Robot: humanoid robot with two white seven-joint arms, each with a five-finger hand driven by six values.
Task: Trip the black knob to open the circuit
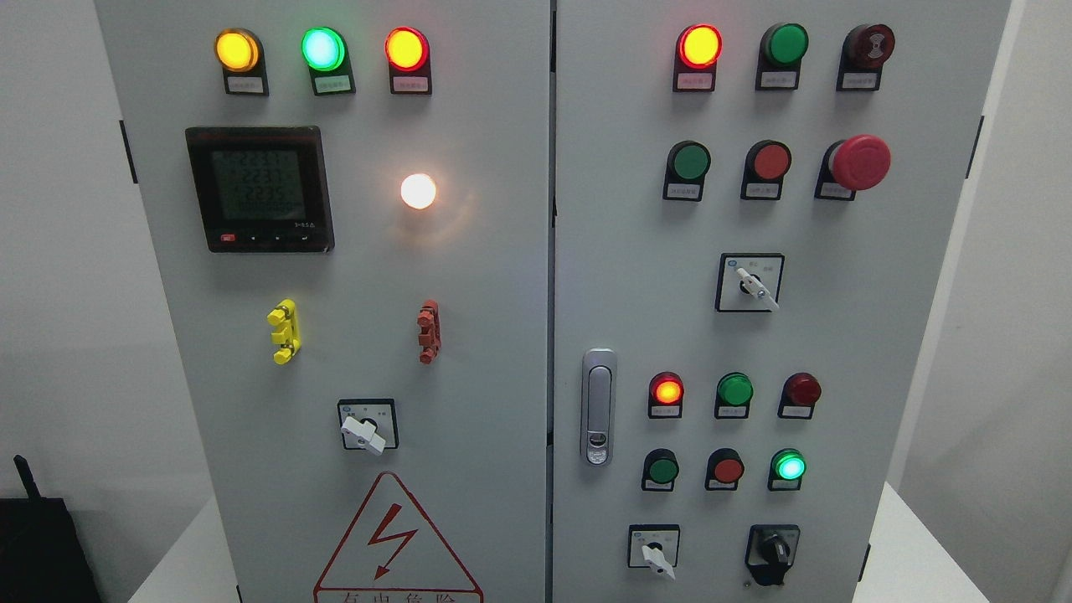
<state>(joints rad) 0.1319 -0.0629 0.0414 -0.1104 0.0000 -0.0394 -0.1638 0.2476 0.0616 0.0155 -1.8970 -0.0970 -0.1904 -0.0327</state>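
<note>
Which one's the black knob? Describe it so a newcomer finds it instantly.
Start on the right cabinet door, the one with the big red mushroom button near its top. Drop to the bottom row, where two rotary switches sit side by side. The black knob is the right-hand one; its handle is black, while the white-handled switch beside it has a pale lever.

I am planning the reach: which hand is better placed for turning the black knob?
Probably the right. The black knob sits at the lower right of the right door, nearer where the right arm would enter. Neither hand is in view, so this rests on position alone.
</note>
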